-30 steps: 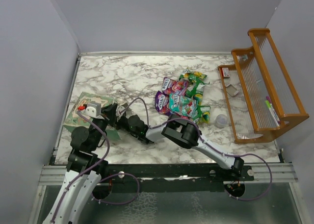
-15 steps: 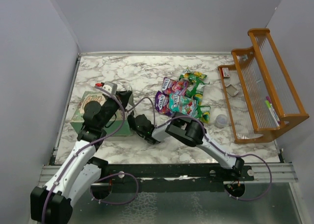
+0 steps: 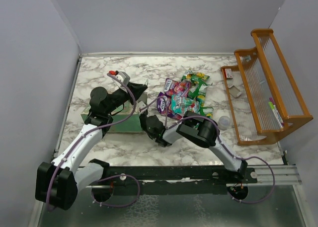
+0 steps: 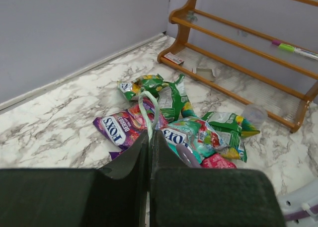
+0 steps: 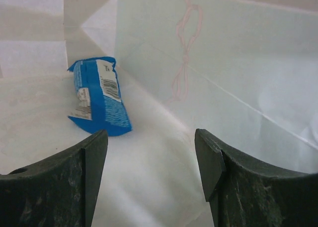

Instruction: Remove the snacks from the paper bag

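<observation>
On the white-and-grey marbled bench (image 3: 114,70), the rectangular pale-green paper bag (image 3: 117,124) lay on its side at the left, about midway between the front and back edges, with its mouth turned toward the right. The left tool (image 4: 150,135) was pressed together on the bag's thin pale-green loop handle (image 4: 149,107), which stood up from between the closed fingers. In the overhead view this tool hung above the bag's upper right corner. The right tool (image 5: 151,137) stood inside the bag's mouth, its two dark fingers (image 5: 92,172) set well apart and holding nothing. Ahead of them, on the cream-white inner paper, one blue shiny packet (image 5: 97,95) lay against the left fold, clear of both fingers. The rest of the snacks, a pile of shiny crinkly packets (image 3: 186,100) in purple, pink and bright green, rested on the bench just to the right of the bag's mouth, several overlapping one another. A purple packet (image 4: 121,130) lay at the pile's near-left edge in the left wrist view. A small translucent cup (image 3: 224,121) stood just beside the pile on its right, apart from it. The orange wooden rack (image 3: 263,88) occupied the right side of the bench, with a green pen (image 4: 288,48) lying on one of its shelves.
</observation>
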